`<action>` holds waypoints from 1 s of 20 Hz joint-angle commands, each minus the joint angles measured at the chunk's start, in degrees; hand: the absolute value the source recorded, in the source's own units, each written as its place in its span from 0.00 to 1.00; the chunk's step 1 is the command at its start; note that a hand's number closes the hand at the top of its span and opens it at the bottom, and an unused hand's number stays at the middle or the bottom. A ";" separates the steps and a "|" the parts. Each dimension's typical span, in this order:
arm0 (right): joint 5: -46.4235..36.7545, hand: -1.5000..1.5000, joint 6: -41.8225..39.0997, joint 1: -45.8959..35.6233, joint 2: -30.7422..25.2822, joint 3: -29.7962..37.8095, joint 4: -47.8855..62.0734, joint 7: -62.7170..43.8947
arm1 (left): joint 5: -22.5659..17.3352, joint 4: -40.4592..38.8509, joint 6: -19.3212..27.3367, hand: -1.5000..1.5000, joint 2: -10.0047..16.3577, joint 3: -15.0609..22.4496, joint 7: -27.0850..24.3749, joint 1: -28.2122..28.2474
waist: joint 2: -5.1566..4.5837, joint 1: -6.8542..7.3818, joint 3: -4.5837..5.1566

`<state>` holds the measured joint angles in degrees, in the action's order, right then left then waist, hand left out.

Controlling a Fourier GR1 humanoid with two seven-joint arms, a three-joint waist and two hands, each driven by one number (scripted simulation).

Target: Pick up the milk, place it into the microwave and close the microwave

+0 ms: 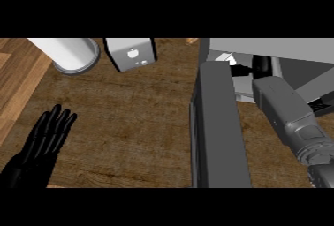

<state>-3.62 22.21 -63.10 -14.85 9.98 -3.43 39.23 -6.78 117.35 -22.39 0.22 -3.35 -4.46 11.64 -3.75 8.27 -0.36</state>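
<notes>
Right robot hand (pixel 261 66) at grey box microwave (pixel 280 47), hold on white milk carton (pixel 226 58) untellable; set upright, clear dark door (pixel 220 132).

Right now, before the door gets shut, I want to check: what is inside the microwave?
The right hand and a white corner, probably the milk, show inside the microwave; its top hides the rest.

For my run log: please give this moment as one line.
right hand: at microwave opening, near milk | door: open | left hand: open, resting lower left
</notes>
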 commanded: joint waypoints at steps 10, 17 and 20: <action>2.16 0.00 -6.34 5.22 0.79 2.41 -0.81 4.81 | 1.62 -0.83 1.81 0.00 -0.22 4.34 -0.20 0.82 | 1.49 -2.89 0.10; 3.47 0.00 -14.53 8.54 3.54 3.55 -2.06 9.47 | 3.08 -7.24 1.16 0.00 0.03 5.66 -0.12 -2.06 | 1.93 -4.59 0.15; 3.52 0.00 -15.64 10.91 5.32 3.57 -2.30 11.54 | 1.70 -8.78 -0.60 0.00 0.60 6.13 -0.01 -3.95 | 2.30 -5.46 0.20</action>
<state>-0.44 9.31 -54.39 -10.82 13.26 -5.17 48.37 -4.35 111.28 -21.84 0.51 2.25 -5.01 9.95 -1.83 3.90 -0.21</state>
